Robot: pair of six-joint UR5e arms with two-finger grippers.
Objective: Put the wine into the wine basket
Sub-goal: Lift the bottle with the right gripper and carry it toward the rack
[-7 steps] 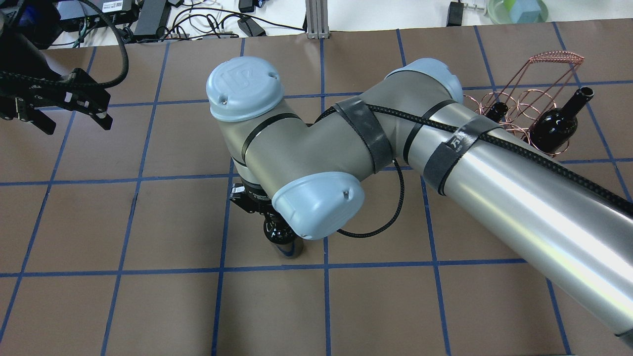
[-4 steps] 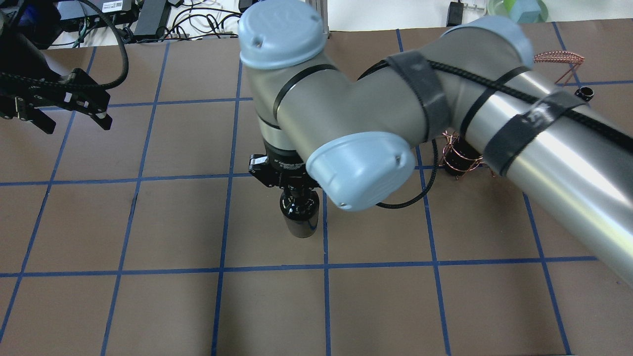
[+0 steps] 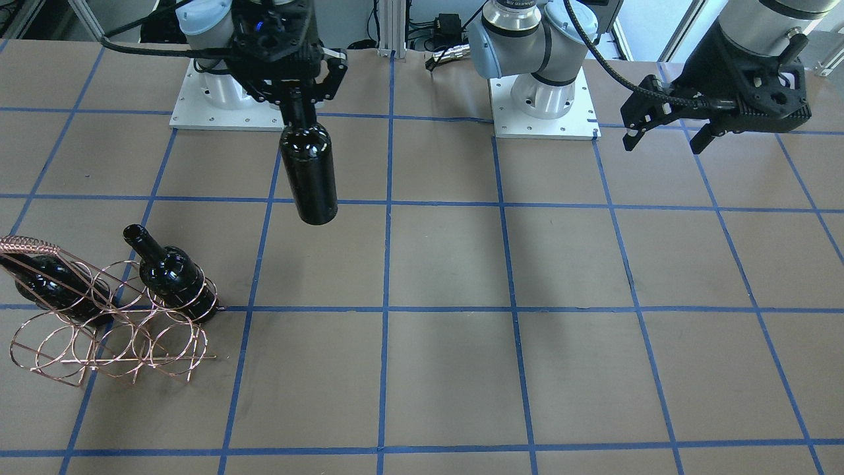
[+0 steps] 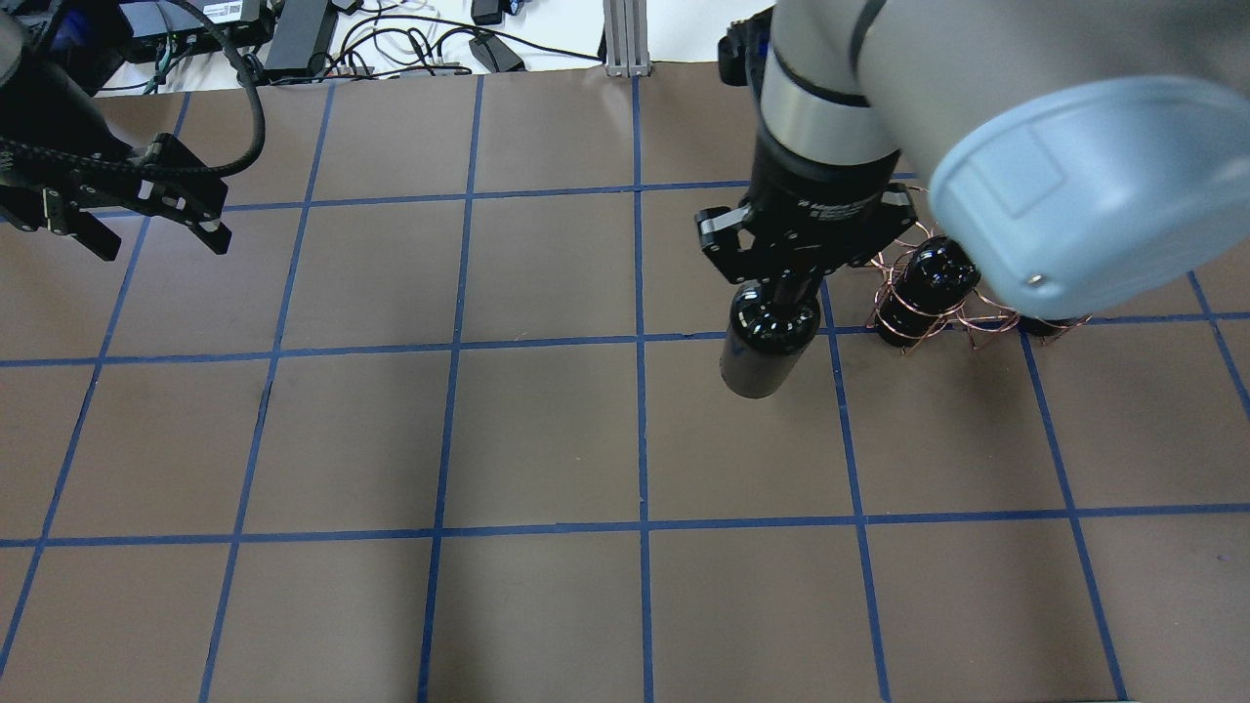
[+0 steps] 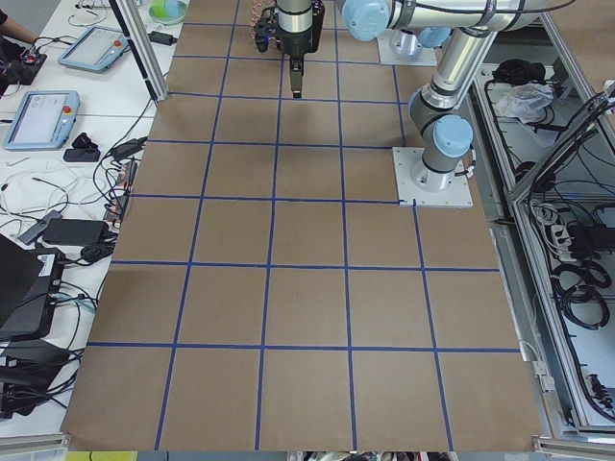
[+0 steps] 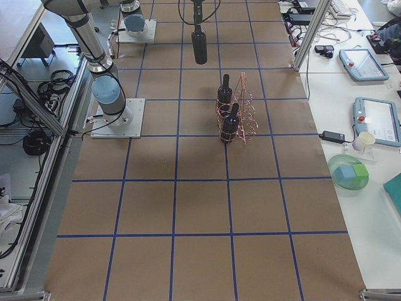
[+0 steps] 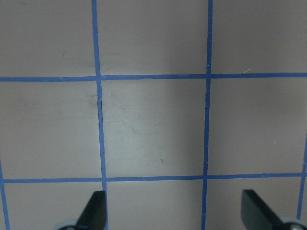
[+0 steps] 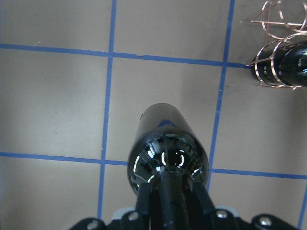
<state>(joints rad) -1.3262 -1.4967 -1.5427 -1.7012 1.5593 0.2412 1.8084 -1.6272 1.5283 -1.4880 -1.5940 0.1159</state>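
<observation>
My right gripper (image 4: 787, 281) is shut on the neck of a glossy black wine bottle (image 4: 765, 344) and holds it upright above the table, a little to the left of the wine basket. The same bottle (image 3: 310, 173) hangs clear of the table in the front view and fills the right wrist view (image 8: 167, 143). The copper wire wine basket (image 3: 30, 245) lies near the table's right end and holds two other black bottles (image 3: 175, 276), necks slanted upward. My left gripper (image 4: 156, 244) is open and empty at the far left, and its fingers (image 7: 94, 211) show over bare table.
The basket's wire loops (image 4: 903, 298) and one racked bottle (image 4: 939, 273) sit just right of the held bottle. The right arm's elbow (image 4: 1064, 176) hides most of the basket from overhead. The arm bases (image 3: 544, 99) stand at the table's near edge. Cables lie beyond the far edge.
My right arm has lifted the bottle and carried it to the right and farther across the table, toward the basket. The left gripper has stayed where it was.
</observation>
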